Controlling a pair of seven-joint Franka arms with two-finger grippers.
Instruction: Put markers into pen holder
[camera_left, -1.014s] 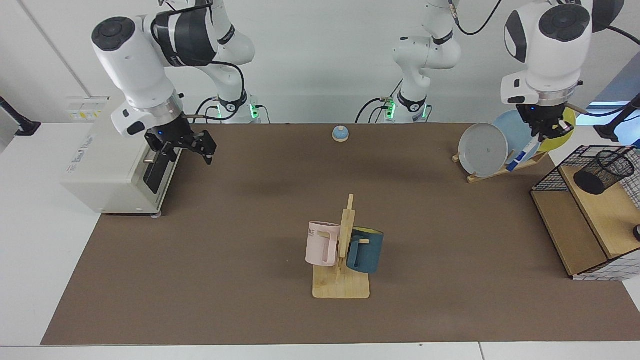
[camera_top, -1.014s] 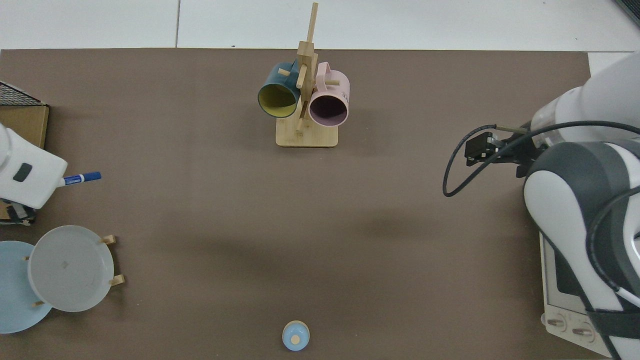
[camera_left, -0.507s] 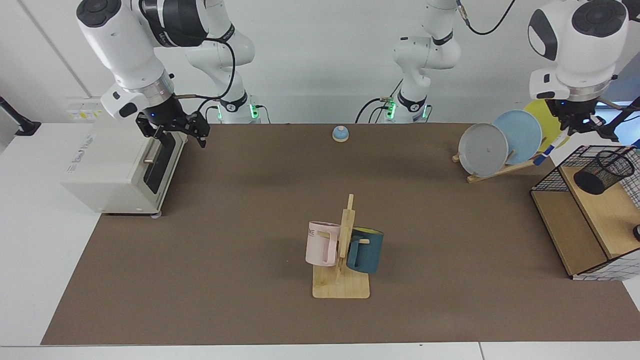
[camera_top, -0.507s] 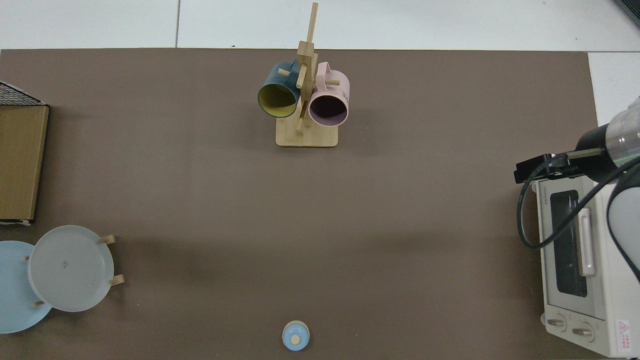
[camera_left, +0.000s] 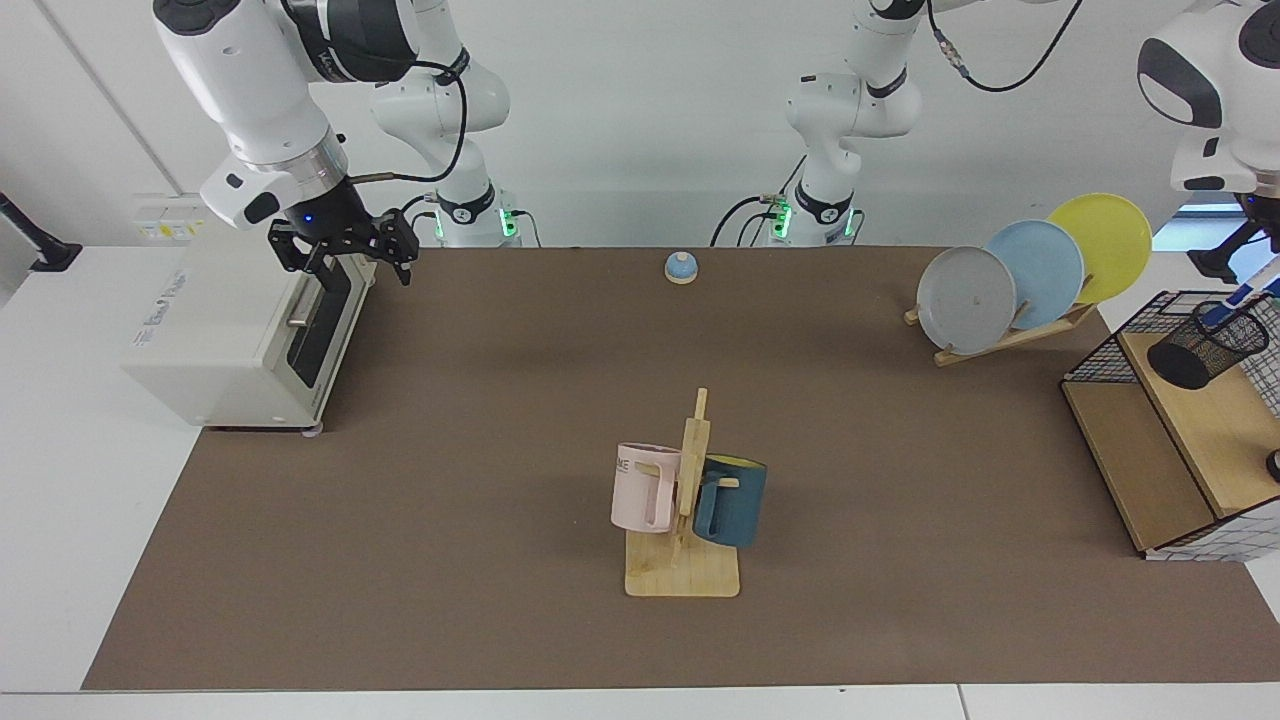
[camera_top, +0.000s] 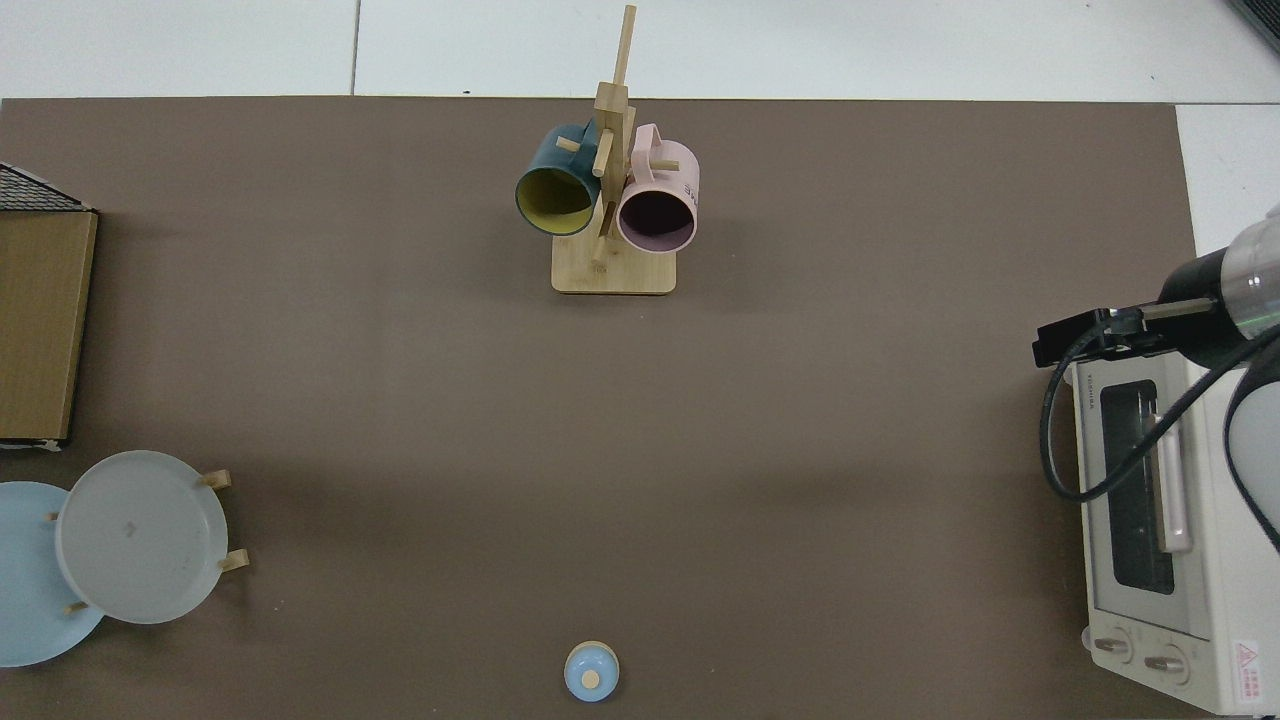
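Left claw, cut off at the right edge of the facing view with its grip unreadable, tilts the marker (camera_left: 1240, 297) above the pen holder (camera_left: 1207, 344) while the right claw (camera_left: 345, 255) waits, fingers spread, empty, upper left.

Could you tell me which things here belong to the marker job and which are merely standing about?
Job: marker, pen holder, left gripper.
Bystanders: waiting right gripper, toaster oven, mug rack, plates, bell, wire basket.
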